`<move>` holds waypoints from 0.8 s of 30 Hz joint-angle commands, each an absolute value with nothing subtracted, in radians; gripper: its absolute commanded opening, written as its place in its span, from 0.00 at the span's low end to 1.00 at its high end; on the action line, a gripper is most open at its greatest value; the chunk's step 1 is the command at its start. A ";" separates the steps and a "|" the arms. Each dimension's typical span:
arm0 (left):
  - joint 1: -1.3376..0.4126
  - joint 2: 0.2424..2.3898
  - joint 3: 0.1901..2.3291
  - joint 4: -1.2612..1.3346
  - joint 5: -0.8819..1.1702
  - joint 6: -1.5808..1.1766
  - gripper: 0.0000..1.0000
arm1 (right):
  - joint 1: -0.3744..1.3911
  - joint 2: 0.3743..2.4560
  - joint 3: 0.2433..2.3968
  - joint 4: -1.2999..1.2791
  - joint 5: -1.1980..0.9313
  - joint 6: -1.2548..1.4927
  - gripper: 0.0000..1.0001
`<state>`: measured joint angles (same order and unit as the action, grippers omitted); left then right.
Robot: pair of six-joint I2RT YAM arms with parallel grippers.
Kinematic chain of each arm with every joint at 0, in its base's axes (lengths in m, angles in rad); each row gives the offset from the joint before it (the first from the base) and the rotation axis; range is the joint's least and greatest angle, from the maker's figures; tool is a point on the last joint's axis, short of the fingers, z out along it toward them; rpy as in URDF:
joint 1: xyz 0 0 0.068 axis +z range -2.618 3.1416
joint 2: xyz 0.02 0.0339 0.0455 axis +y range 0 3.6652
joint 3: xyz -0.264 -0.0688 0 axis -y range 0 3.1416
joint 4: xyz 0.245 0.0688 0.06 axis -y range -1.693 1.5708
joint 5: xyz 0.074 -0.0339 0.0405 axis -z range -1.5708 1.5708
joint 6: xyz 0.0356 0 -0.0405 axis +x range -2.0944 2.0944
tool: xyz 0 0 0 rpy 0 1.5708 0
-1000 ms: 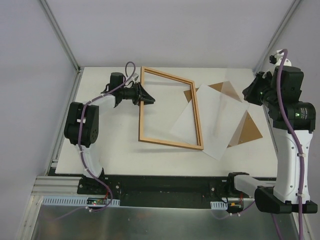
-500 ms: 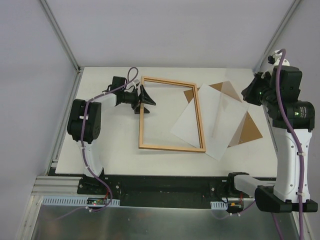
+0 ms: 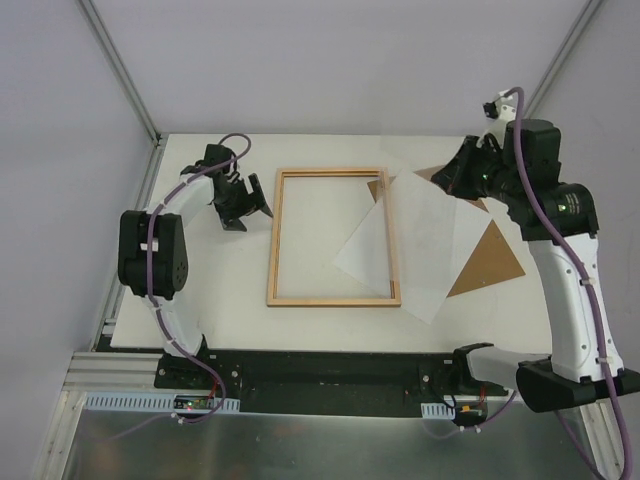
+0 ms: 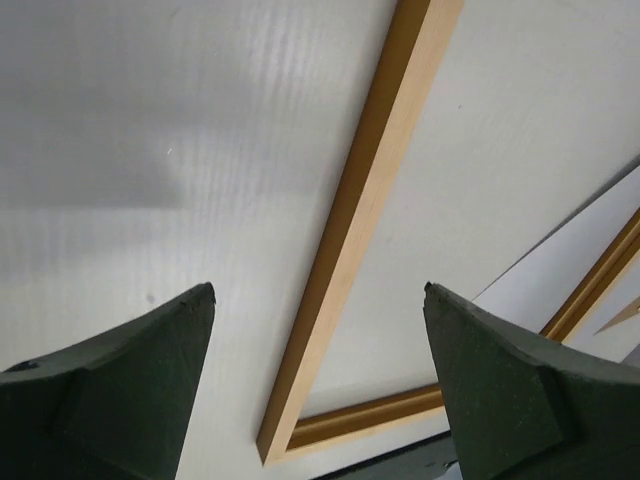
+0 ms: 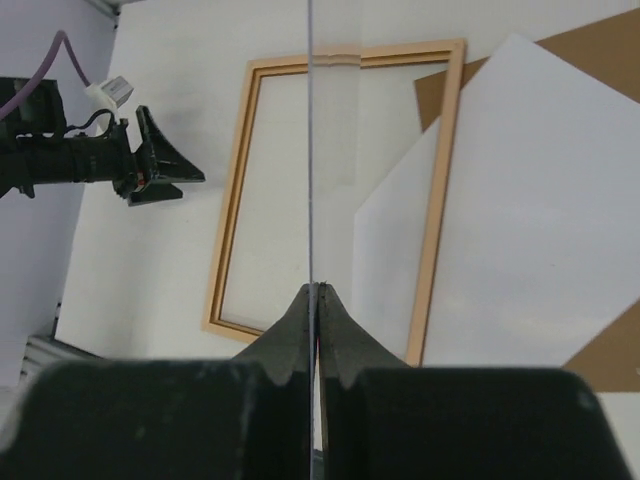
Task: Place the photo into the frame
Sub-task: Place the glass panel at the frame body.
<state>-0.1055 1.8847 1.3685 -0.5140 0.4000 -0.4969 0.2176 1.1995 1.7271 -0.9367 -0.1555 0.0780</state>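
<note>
At the left of the bench (image 3: 200,290), your left pincer (image 3: 247,208) hung low with its fingers spread wide and nothing between them. It sat just beside the left rail of the frame (image 4: 365,190) without touching it; in the left wrist view that rail ran up between the two dark fingertips (image 4: 130,390).

At the centre, the frame lay flat on the bench, its long rails running away from the arm bases.

To the right, the photo (image 3: 430,240) lay flat with its plain white side up, turned at an angle to the frame. Its left corner passed under the frame's right rail and showed inside the opening, while the rest spread out to the right.

Beneath the photo lay the brown backing board (image 3: 492,262), whose corners showed past the photo's edges.

At the far right, your right pincer (image 5: 316,295) was raised above the bench with its fingers pressed together on a thin clear sheet (image 5: 311,150). The right wrist view showed this sheet edge-on as a fine vertical line.
</note>
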 commanded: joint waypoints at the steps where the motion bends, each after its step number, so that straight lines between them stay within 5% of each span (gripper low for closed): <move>1: -0.113 1.703 1.309 -0.597 0.179 -0.521 0.83 | 0.291 1.230 1.711 -0.757 -0.274 0.176 0.01; 7: -0.115 1.472 1.169 -0.603 0.244 -0.508 0.81 | 0.296 1.279 1.560 -0.527 -0.440 0.320 0.01; 13: -0.115 1.232 1.033 -0.652 0.213 -0.422 0.94 | 0.273 1.328 1.385 -0.261 -0.574 0.481 0.01; 24: -0.115 1.189 0.934 -0.606 0.242 -0.411 0.93 | 0.245 1.480 1.215 0.037 -0.721 0.643 0.01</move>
<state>-0.1059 1.1854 0.9565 -0.6262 0.2478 -0.4412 0.2520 1.4620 1.2121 -0.1463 -0.6277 0.5816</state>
